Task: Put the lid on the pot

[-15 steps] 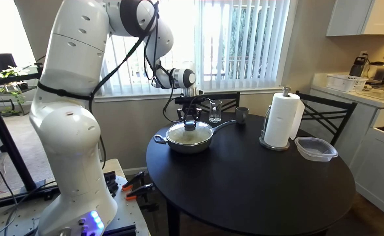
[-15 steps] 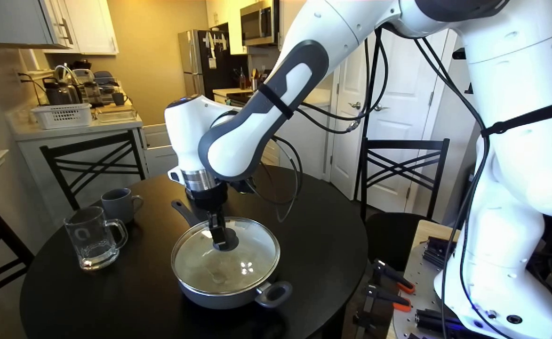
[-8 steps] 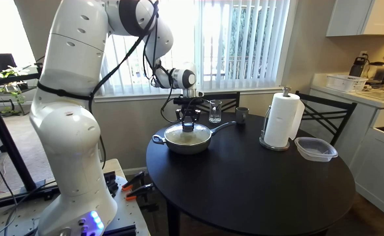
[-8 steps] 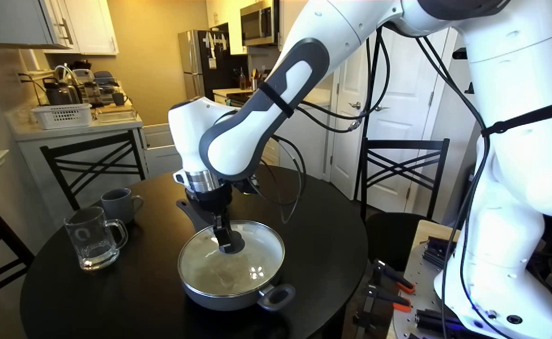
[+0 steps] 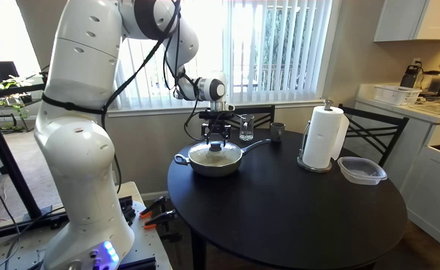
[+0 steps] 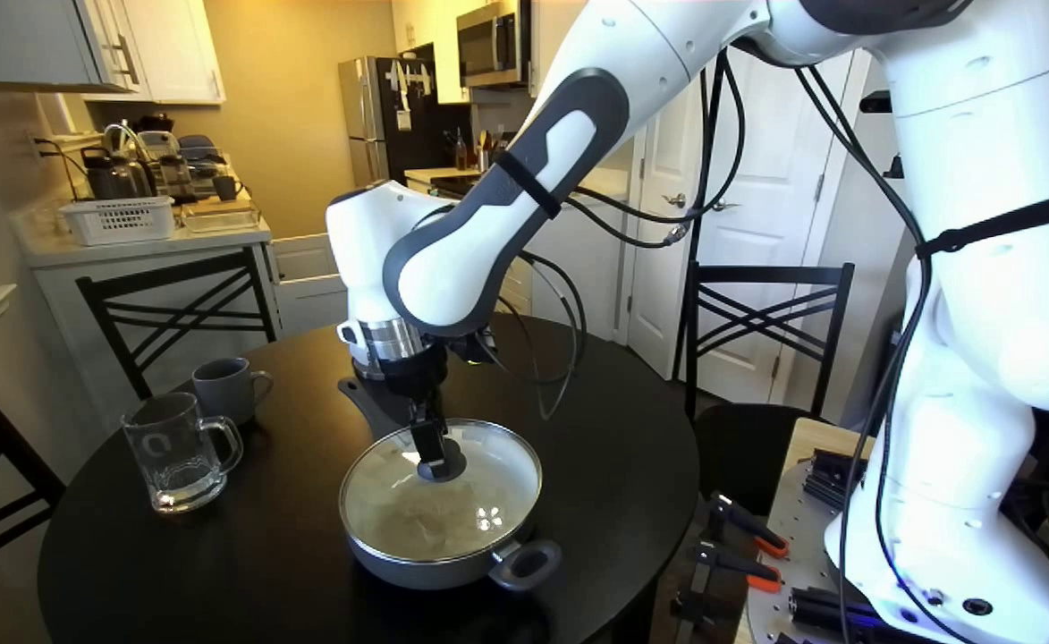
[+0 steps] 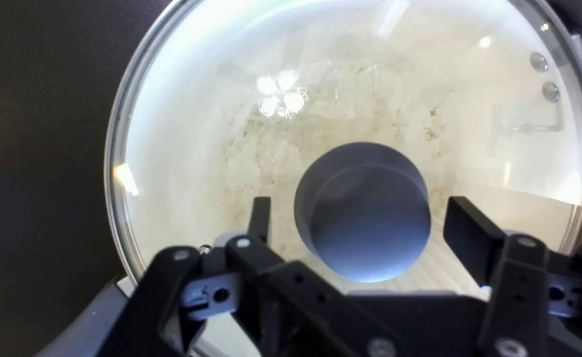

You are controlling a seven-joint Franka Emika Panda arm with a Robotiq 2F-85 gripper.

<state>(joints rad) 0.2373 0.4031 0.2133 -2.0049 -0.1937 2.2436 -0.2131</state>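
Note:
The round glass lid (image 6: pixel 417 523) sits on the grey pot (image 6: pixel 435 574), its metal rim level with the pot's edge all round as far as both exterior views show. Through the glass, the pot's stained cream inside is visible. My gripper (image 7: pixel 364 223) stands open over the lid's middle. Its black fingertips (image 7: pixel 260 218) are on either side of the dark knob (image 7: pixel 370 223), with a gap visible on each side in the wrist view. In an exterior view the gripper (image 5: pixel 216 142) points straight down at the knob. The pot's long handle (image 5: pixel 256 145) reaches away from the robot.
Beyond the pot stand a glass mug (image 6: pixel 180 456) and a grey mug (image 6: pixel 227 392). A paper towel roll (image 5: pixel 322 138) and a see-through plastic container (image 5: pixel 360 171) are farther along the round dark table (image 5: pixel 280 217). Chairs surround it.
The jaws, shut on the knob in the earlier frames, have spread apart and let it go. Early in this second, lid and pot shifted slightly together; since then both rest still.

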